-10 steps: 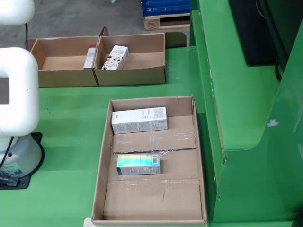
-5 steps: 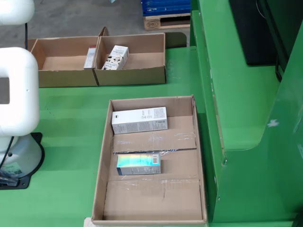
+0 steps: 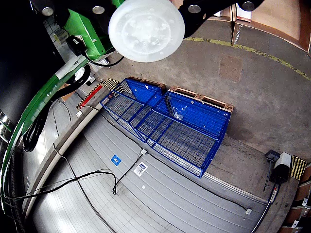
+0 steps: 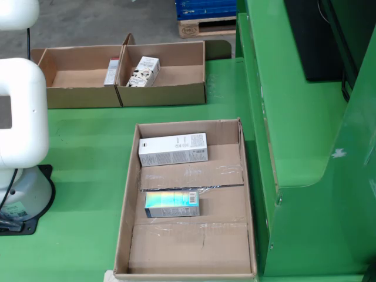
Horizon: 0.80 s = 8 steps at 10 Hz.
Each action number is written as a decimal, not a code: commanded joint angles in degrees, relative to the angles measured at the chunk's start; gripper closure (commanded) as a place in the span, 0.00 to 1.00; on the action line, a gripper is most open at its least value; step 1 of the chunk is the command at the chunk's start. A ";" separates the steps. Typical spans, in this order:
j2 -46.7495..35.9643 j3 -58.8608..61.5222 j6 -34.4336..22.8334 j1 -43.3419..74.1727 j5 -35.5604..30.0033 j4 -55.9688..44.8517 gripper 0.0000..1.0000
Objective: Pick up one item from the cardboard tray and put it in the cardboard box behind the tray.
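Note:
The cardboard tray (image 4: pixel 126 200) lies on the green table in the still view. It holds a long white box (image 4: pixel 173 149) near its far end and a shiny teal box (image 4: pixel 171 204) in the middle. Behind it stand two cardboard boxes: the right one (image 4: pixel 164 95) holds a patterned white carton (image 4: pixel 144 71), the left one (image 4: pixel 82 98) a slim red-and-white item (image 4: pixel 111 70). My gripper (image 3: pixel 146 29) is a round white suction cup at the top of the gripper view, with nothing on it. That view points at a hall floor, away from the tray.
The arm's white body (image 4: pixel 20 111) and base (image 4: pixel 26 200) fill the left edge of the still view. A tall green frame (image 4: pixel 294 147) walls the tray's right side. The gripper view shows blue mesh cages (image 3: pixel 170 124), cables and a grey floor.
The white arm body at the left edge has shifted slightly to the left. The boxes in the tray and behind it have not moved.

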<state>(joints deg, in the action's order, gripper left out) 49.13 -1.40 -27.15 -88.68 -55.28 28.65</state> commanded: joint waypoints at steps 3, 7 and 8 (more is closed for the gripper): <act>-4.39 1.40 3.95 1.12 0.52 0.71 1.00; -6.80 1.40 6.47 5.68 -9.77 2.20 1.00; -6.80 1.40 6.22 5.20 -8.12 2.14 1.00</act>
<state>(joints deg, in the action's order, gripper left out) 44.82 -1.40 -21.35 -85.16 -57.39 29.26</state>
